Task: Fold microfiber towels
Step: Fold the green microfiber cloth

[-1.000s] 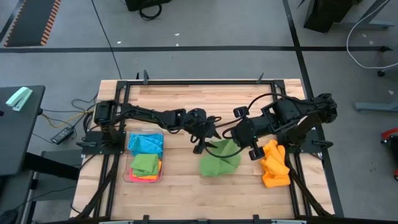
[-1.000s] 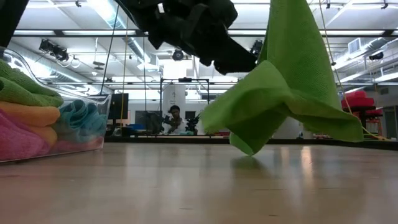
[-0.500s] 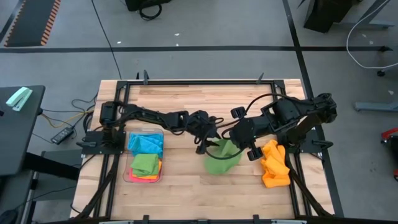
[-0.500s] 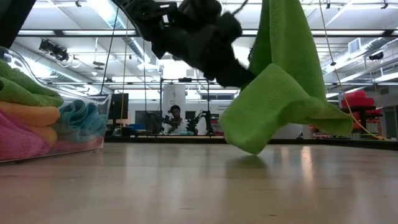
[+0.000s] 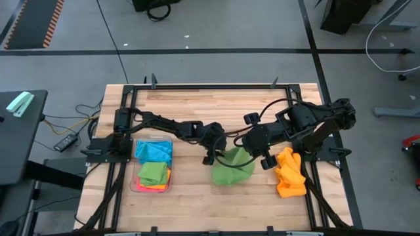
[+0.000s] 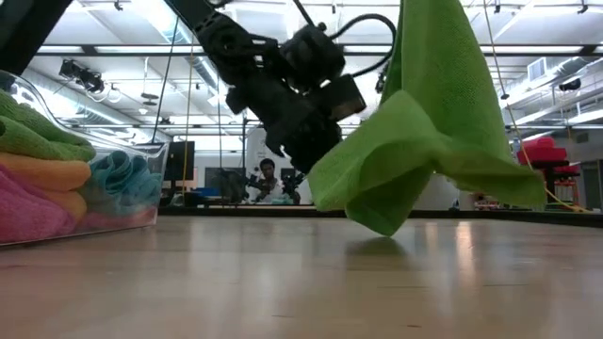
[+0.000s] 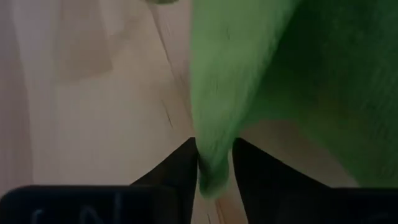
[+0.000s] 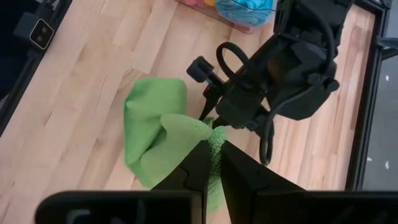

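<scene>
Your right end effector (image 8: pixel 211 163) is pinched on the green towel (image 5: pixel 233 166) and holds it up over the middle of the worktop (image 5: pixel 197 196), so the cloth hangs in folds with its lowest corner close above the wood; from the low view you cannot tell whether that corner touches. Your left end effector (image 7: pixel 214 163) sits at a lower edge of the same towel, its fingers (image 7: pixel 177 171) narrow with a fold of green cloth between them. On the right side of the worktop an orange towel (image 5: pixel 289 172) lies crumpled. On the left side, the clear tray (image 5: pixel 138 187) holds blue, green, orange and pink towels (image 5: pixel 153 165).
</scene>
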Available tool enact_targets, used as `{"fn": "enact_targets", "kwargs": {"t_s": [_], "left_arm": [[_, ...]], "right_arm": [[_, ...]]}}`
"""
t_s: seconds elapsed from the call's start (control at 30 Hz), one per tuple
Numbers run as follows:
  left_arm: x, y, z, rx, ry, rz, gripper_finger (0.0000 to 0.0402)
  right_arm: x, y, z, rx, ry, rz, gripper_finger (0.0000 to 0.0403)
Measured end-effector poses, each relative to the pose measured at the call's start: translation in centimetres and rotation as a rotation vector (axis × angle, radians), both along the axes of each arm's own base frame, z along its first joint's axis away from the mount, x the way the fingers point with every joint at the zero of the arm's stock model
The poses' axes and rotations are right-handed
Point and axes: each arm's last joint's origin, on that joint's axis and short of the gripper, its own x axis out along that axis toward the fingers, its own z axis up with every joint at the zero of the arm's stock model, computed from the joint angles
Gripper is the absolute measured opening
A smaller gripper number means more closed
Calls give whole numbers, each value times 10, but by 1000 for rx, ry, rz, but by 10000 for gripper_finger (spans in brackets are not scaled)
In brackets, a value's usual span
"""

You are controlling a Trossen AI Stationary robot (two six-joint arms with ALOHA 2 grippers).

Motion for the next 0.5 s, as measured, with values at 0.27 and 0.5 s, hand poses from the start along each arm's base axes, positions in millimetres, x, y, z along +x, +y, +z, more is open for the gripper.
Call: {"fn": "enact_targets", "kwargs": {"t_s": [0.27,0.5], "left_arm": [[2,-2,-3,14,-17,-19,16],[-11,1,36,78,26,-9,7]], "right_arm": [[0,0,0,2,4,-6,44],[-1,0,-1,4,13,-16,44]]}}
